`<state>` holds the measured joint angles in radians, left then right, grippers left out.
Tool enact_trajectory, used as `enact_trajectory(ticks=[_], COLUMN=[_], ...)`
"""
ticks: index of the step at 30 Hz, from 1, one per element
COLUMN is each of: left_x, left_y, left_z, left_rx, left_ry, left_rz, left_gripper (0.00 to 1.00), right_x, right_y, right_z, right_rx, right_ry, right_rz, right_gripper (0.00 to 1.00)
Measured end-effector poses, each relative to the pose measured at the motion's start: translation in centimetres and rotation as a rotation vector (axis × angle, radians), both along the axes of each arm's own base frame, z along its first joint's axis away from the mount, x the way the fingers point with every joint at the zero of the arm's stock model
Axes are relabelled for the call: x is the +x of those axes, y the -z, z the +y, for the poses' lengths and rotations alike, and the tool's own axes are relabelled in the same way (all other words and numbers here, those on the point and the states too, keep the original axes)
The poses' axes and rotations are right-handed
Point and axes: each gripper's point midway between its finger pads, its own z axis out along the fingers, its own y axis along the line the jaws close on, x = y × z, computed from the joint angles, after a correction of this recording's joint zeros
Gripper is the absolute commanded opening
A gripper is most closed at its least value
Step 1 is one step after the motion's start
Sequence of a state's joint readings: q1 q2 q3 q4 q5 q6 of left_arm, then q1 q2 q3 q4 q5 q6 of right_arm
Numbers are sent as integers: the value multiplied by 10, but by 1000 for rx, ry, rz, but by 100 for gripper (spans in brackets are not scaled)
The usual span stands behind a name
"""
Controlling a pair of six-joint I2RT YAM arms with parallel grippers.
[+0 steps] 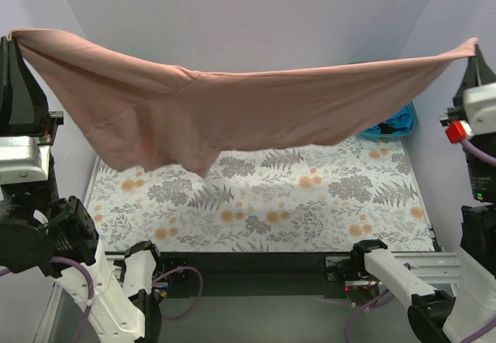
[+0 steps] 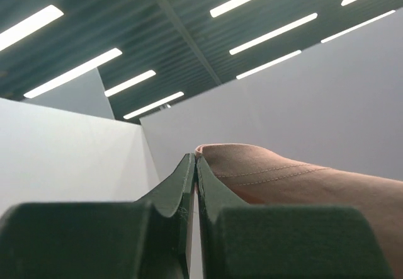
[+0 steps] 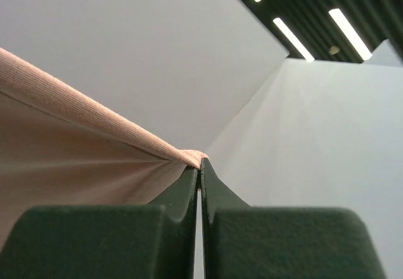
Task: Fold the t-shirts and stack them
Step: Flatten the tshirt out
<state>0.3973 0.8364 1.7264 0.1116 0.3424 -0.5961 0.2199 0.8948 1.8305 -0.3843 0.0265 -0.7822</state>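
Observation:
A dusty pink t-shirt (image 1: 256,111) hangs stretched wide in the air above the floral table covering (image 1: 263,204), sagging lower on the left. My left gripper (image 1: 11,42) is raised at the far left and shut on one corner of the shirt (image 2: 264,175). My right gripper (image 1: 474,47) is raised at the far right and shut on the opposite corner (image 3: 94,147). Both wrist cameras point up at the walls and ceiling. A bright blue t-shirt (image 1: 391,123) lies bunched at the back right, partly hidden behind the pink one. The green t-shirt is out of view.
White walls enclose the table at the back and on both sides. The arm bases (image 1: 143,269) (image 1: 364,262) sit at the near edge, along a dark rail.

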Motion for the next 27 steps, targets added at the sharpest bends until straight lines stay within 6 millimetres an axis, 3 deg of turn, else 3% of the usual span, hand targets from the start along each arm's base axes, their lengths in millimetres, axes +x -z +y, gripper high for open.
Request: enact_trajectory(ticks=[3, 6, 9, 12, 14, 18, 21, 25, 27], left_x=[-21, -30, -25, 6, 38, 122, 179, 238, 263], left_y=[-15, -25, -22, -1, 24, 101, 182, 298, 358], left_z=[-1, 0, 1, 6, 15, 34, 41, 46, 42], left_rx=[18, 31, 50, 67, 62, 37, 15, -78, -108], left_ry=[-53, -92, -103, -91, -76, -1, 92, 202, 237], left_rz=[-70, -104, -87, -2, 88, 351, 577, 870, 1004], left_gripper=[0, 0, 0, 0, 0, 0, 0, 0, 0], right_x=[-33, -45, -34, 1, 36, 121, 175, 213, 224], right_y=[-27, -44, -46, -31, -3, 96, 195, 312, 352], right_z=[-8, -12, -10, -2, 7, 32, 49, 64, 69], right_rx=[12, 0, -25, -53, -85, -165, -229, -293, -315], right_ry=[11, 30, 47, 50, 41, 2, -40, -94, -115], right_rz=[-113, -185, -192, -146, -70, 161, 377, 613, 687], right_gripper=[1, 1, 1, 1, 1, 1, 1, 1, 1])
